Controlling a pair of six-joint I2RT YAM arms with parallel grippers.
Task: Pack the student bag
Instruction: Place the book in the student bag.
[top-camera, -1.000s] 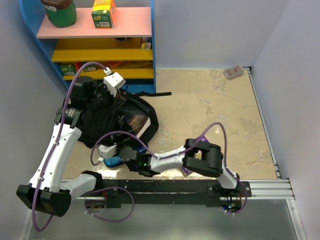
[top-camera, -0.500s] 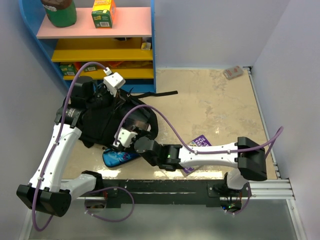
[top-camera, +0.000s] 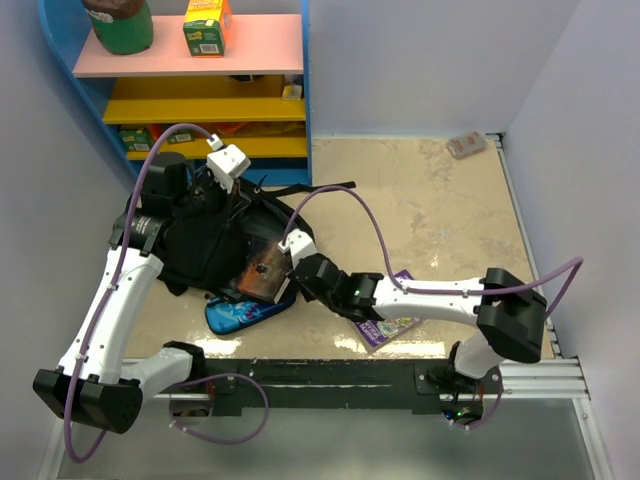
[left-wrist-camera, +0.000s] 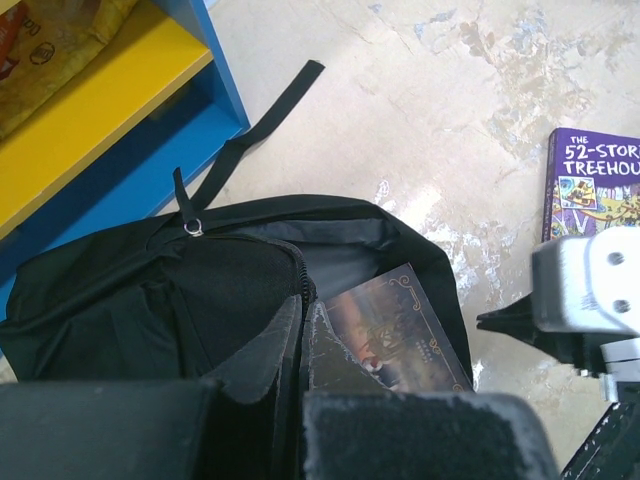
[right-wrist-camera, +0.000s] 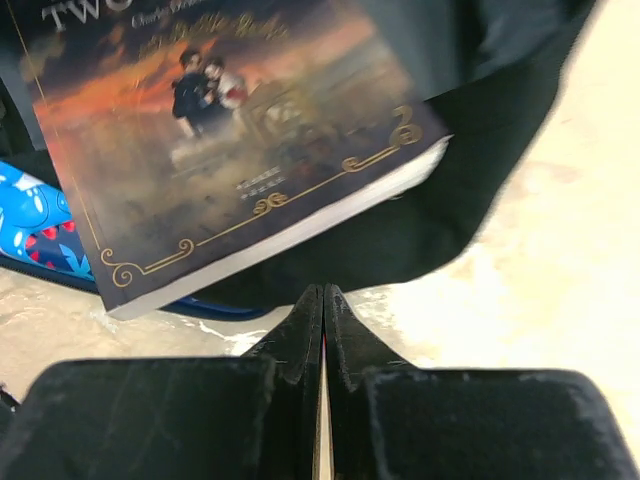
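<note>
The student bag (top-camera: 200, 245) is a black soft backpack lying at the left, its zip mouth facing right. My left gripper (top-camera: 238, 203) is shut on the bag's zip edge (left-wrist-camera: 296, 290) and holds the mouth up. A dark book with an orange cover picture (top-camera: 262, 270) lies in the mouth, its near corner sticking out (right-wrist-camera: 230, 130). My right gripper (top-camera: 285, 265) is shut with nothing in it, its fingertips (right-wrist-camera: 323, 296) just short of the book's white page edge. A purple book (top-camera: 390, 322) lies on the table, partly under the right arm.
A blue pencil case (top-camera: 238, 312) lies against the bag's near side. A blue shelf unit (top-camera: 200, 60) with pink and yellow boards stands behind the bag; a black strap (left-wrist-camera: 262, 122) trails toward it. A small pale object (top-camera: 466, 145) sits at the far right corner.
My right arm has drawn back to the right, from over the bag's mouth to the book's outer edge, and its jaws have gone from open to shut. The left arm has not moved.
</note>
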